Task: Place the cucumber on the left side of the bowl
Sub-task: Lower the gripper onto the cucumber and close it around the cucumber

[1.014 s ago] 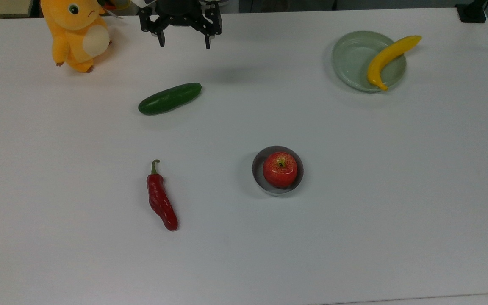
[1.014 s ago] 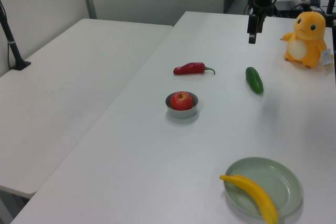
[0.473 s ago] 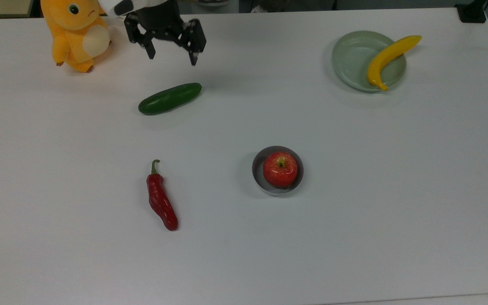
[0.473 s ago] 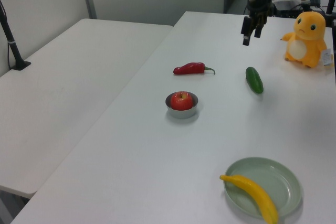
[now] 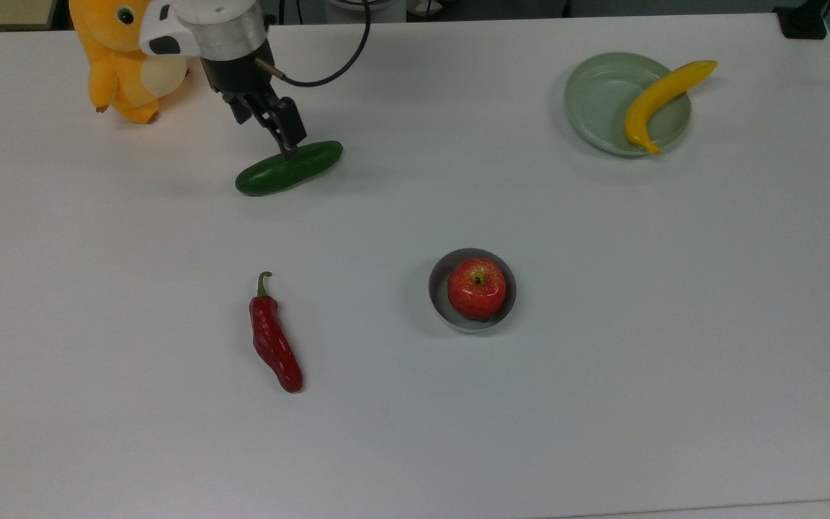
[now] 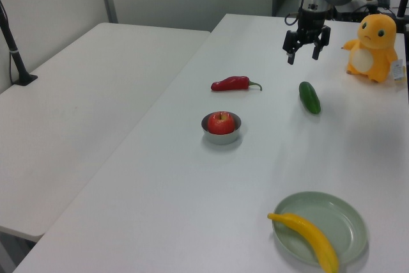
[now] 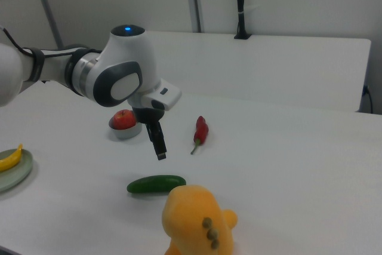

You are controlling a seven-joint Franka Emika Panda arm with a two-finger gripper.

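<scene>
On the white table, seen from the top view, the arm is noted to have swung over from the far edge during the last second and to have turned at the wrist, so that the claw now hangs just above the cucumber, whereas a second ago it stood well behind it. In the left view the claw is seen with its two fingers spread apart and nothing held between them, above the cucumber and clear of it. The change is judged to be the approach to a grasp: the cucumber has not been shifted, contact is not yet made, and a descent and a closing are still wanted before any carrying. The plush toy sits near the arm at the far corner. The plate with the banana lies well apart at the top view's right. The bowl holds an apple and stands in mid-table; the bare patch between it and the chili is judged free for the placing. The cucumber is recorded as dark green, glossy, smooth, with rounded ends, lying flat and aslant, well apart from the bowl; in the right view the cucumber lies just beyond the plush toy.
</scene>
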